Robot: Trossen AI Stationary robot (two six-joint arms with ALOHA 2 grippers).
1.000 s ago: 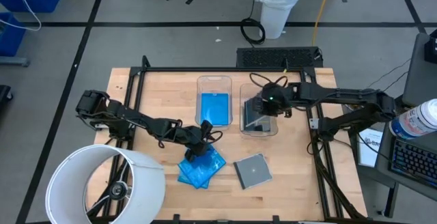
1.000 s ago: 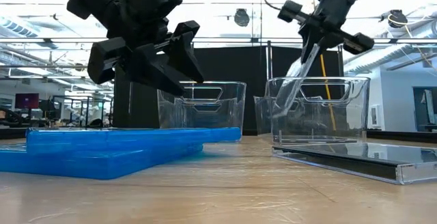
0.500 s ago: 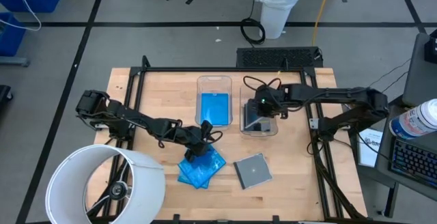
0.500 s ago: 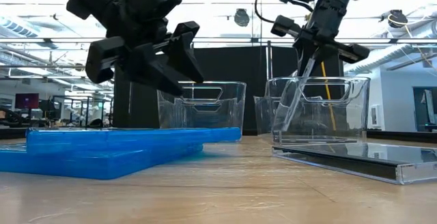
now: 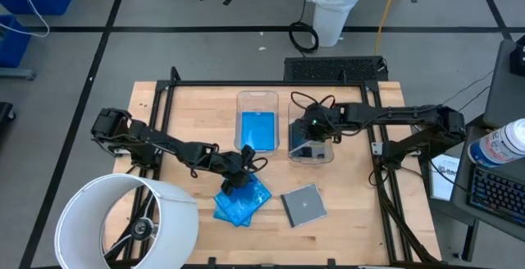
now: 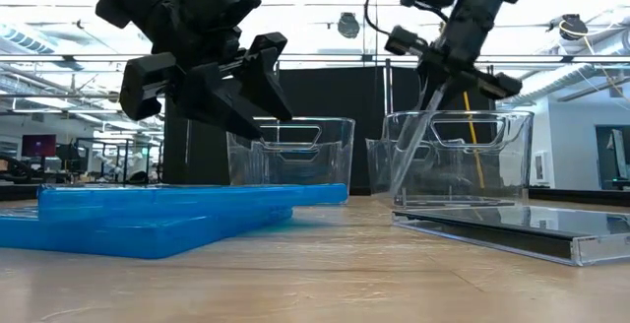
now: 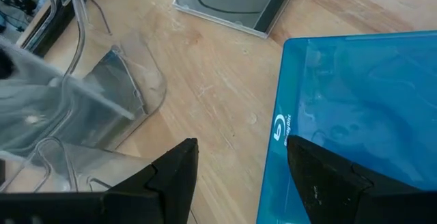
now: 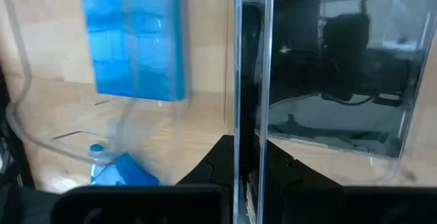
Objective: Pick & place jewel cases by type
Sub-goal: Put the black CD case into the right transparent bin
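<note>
Several blue jewel cases (image 5: 242, 201) lie stacked near the table's front middle, and a grey one (image 5: 303, 205) lies flat to their right. My left gripper (image 5: 244, 173) hangs open just above the stack's far edge (image 7: 355, 115), touching nothing. Two clear bins stand farther back. The left bin (image 5: 257, 98) holds a blue case (image 5: 257, 128). My right gripper (image 6: 436, 87) is above the right bin (image 5: 312, 156), shut on a smoky grey case (image 6: 413, 141) that slants down into that bin. My right gripper pinches the grey case's upper edge (image 8: 249, 132) between its two fingers, coming from above at a slant. The case hangs tilted below the fingers, its lower end (image 6: 397, 183) inside the right bin. I cannot tell whether that end touches the bin's floor.
A large white round shade (image 5: 131, 220) overhangs the table's near left corner. A black keyboard (image 5: 335, 68) lies beyond the far edge. Bare wood (image 5: 353, 212) shows to the right of the flat grey case.
My right gripper has gone down and a little toward the table's left, still shut on the grey case. The case has sunk deeper into the right bin, its lower end nearer the bin's floor.
</note>
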